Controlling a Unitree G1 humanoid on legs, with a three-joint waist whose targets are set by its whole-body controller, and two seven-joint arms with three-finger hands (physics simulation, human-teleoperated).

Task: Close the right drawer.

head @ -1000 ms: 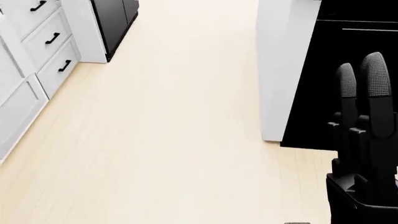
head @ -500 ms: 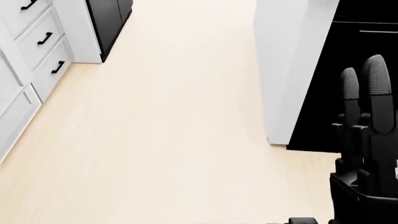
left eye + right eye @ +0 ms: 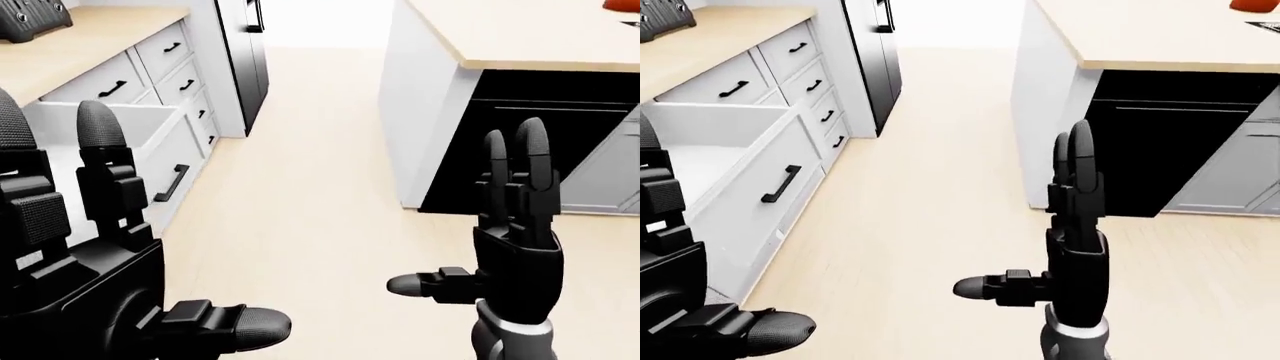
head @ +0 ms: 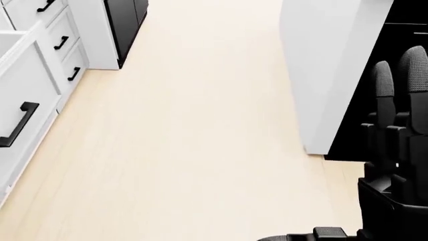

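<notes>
White drawer (image 3: 745, 176) sticks out on the left, looks rigid and easy-sliding; I'd shove the flat front near its black handle (image 3: 781, 184). Both hands, left hand (image 3: 75, 247) and right hand (image 3: 515, 225), have fingers spread, holding nothing.

Your white open drawer (image 3: 745, 176) has a black handle (image 3: 781, 184). Floor (image 3: 300, 187) pale cream wood-grain; countertops (image 3: 85, 37) tan. Both your hands (image 3: 515, 225) black with stippled fingertips (image 3: 100, 124).
</notes>
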